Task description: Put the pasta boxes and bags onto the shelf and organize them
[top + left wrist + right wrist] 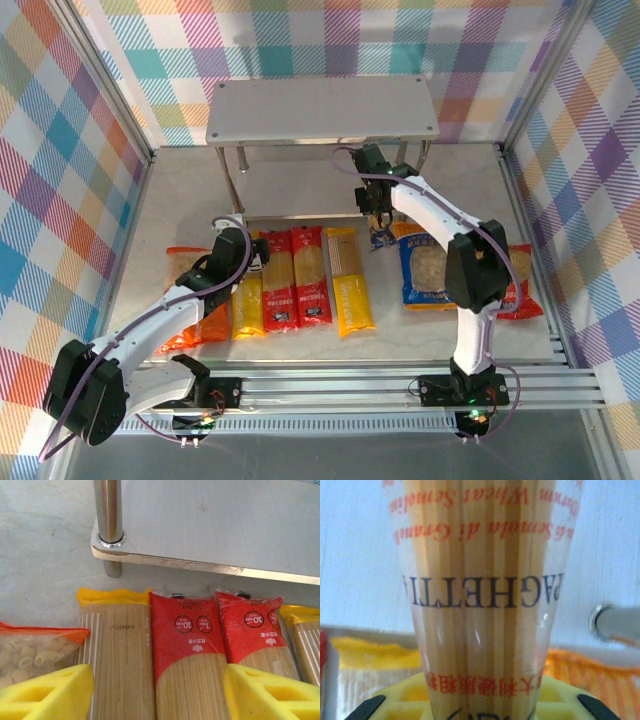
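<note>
Spaghetti pack between right fingers

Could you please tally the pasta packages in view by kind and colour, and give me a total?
Yellow spaghetti packs: 2
Red spaghetti packs: 2
Dark spaghetti pack: 1
Pillow bags: 3
Total: 8

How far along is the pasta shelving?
Done: nothing visible on the shelf yet. In hand: right end effector grips one spaghetti pack; left end effector open above the long packs. Left: those four and three bags on the table.
</note>
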Controlling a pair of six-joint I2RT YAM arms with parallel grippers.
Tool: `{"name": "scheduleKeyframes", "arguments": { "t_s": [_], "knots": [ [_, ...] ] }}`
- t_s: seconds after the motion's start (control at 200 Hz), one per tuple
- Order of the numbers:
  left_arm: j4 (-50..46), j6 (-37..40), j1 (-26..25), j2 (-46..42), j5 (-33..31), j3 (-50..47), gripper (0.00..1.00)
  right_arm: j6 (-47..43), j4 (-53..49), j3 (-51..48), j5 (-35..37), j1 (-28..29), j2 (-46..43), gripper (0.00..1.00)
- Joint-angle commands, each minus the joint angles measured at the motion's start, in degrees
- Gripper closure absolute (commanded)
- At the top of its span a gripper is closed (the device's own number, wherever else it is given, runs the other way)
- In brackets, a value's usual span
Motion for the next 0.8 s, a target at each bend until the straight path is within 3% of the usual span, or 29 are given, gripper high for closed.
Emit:
{"name": "scheduleKeyframes", "arguments": {
  "t_s": [0.0, 0.315, 0.64, 0.795],
  "knots": [
    [-0.9, -0.4, -0.6, -1.9, -0.7, -1.0, 0.31, -2.9, 4.2, 5.0, 4.2, -0.8, 0.2, 1.0],
    [-1.8, -0.2, -0.6, -1.9, -0.8, -1.3, 0.31, -3.3, 12.5, 5.1, 6.5, -2.7, 3.3, 1.0],
    [-2.4, -0.2, -0.6, -1.7, -0.9, -1.6, 0.31, -2.3, 16.9, 5.2, 6.9, -3.2, 7.7, 0.89],
    [-2.5, 0.1, -0.6, -1.5, -1.2, -1.4, 0.31, -1.7, 17.0, 5.8, 6.4, -3.4, 9.8, 0.79]
  ]
}}
